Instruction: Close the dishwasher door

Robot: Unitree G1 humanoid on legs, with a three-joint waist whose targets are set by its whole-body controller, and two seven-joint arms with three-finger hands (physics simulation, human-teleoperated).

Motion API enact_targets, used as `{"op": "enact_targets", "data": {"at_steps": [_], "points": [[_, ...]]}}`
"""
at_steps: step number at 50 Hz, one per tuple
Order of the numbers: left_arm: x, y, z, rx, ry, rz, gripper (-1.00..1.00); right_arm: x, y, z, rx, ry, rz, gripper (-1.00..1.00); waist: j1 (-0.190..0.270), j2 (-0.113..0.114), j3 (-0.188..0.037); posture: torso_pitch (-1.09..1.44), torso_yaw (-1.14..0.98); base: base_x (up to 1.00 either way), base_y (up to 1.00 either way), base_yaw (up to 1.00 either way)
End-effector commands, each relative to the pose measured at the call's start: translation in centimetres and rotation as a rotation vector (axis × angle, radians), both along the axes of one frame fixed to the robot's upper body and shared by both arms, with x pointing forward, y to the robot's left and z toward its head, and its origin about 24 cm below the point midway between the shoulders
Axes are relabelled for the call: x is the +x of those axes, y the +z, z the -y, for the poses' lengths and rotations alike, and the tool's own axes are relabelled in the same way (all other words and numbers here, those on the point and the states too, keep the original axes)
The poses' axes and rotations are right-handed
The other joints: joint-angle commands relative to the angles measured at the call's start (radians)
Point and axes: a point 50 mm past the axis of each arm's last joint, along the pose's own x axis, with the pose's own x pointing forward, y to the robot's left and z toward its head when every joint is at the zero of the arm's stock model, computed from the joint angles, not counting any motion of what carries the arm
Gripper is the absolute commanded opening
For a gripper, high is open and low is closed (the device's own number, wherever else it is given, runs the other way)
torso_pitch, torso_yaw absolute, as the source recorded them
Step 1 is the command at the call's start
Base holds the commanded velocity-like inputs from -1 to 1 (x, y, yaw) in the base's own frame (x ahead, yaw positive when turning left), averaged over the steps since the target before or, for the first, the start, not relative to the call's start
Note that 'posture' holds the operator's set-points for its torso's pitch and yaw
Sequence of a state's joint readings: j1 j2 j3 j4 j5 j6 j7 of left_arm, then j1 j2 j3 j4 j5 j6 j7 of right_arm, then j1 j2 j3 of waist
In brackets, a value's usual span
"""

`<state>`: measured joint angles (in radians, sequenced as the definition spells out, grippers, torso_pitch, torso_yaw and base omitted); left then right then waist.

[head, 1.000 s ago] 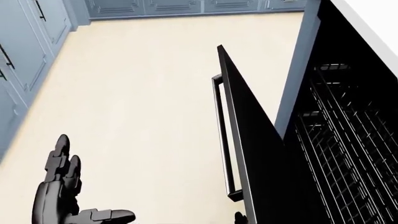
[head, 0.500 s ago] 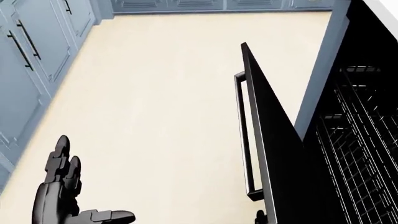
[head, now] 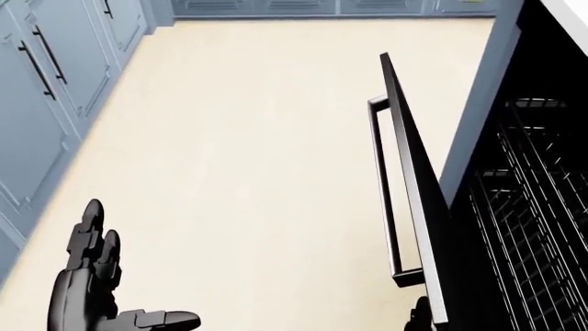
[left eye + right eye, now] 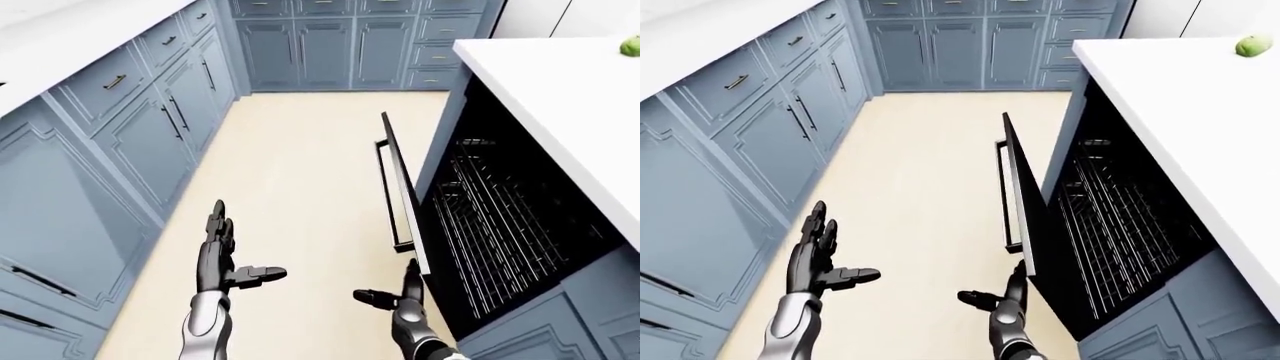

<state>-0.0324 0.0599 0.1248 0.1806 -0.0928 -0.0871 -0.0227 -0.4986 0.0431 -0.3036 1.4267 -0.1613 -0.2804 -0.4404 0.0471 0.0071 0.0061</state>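
Kitchen aisle: cream floor (image 4: 290, 187) runs up the middle, blue cabinets (image 4: 130, 142) w/ dark handles down the left-eye view's left and across its top. White worktop (image 4: 560, 97) on the right; a small green thing (image 4: 1252, 46) sits near its far edge, too small to tell what.

Dishwasher (image 4: 510, 217) is set under the worktop at right, cavity dark, wire rack (image 4: 490, 225) showing inside. Door (image 4: 400, 191) is partly open, tilted out into the aisle, top edge free of the frame; bar handle (image 3: 384, 193) on its outer face, toward the floor.

Left hand (image 4: 222, 259) is released, fingers spread and upright, thumb out, over bare floor well apart from the door. Right hand (image 4: 397, 296) is also unclenched, fingers up, thumb out left, at the door's near edge by the handle's lower end; contact can't be told.

Floor left of the door is open up to the cabinets.
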Motion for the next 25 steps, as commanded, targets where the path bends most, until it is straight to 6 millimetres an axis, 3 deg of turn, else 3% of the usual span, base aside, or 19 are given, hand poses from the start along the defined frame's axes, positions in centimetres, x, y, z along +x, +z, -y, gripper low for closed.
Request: {"op": "enact_targets", "data": {"at_steps": [1,25], "points": [[0.5,1.8,-0.1,0.012,-0.003,0.092,1.0,1.6,1.7,2.1,-0.055,-0.109,0.104,1.0,-0.01,-0.003,-0.021,0.0,0.0,0.0,0.0,0.0],[0.4,1.9,0.1,0.008,-0.011,0.091,1.0,2.2,3.0,4.3,-0.144,-0.207,0.183,1.0,-0.013,-0.009,-0.021,0.0,0.0,0.0,0.0,0.0]]}}
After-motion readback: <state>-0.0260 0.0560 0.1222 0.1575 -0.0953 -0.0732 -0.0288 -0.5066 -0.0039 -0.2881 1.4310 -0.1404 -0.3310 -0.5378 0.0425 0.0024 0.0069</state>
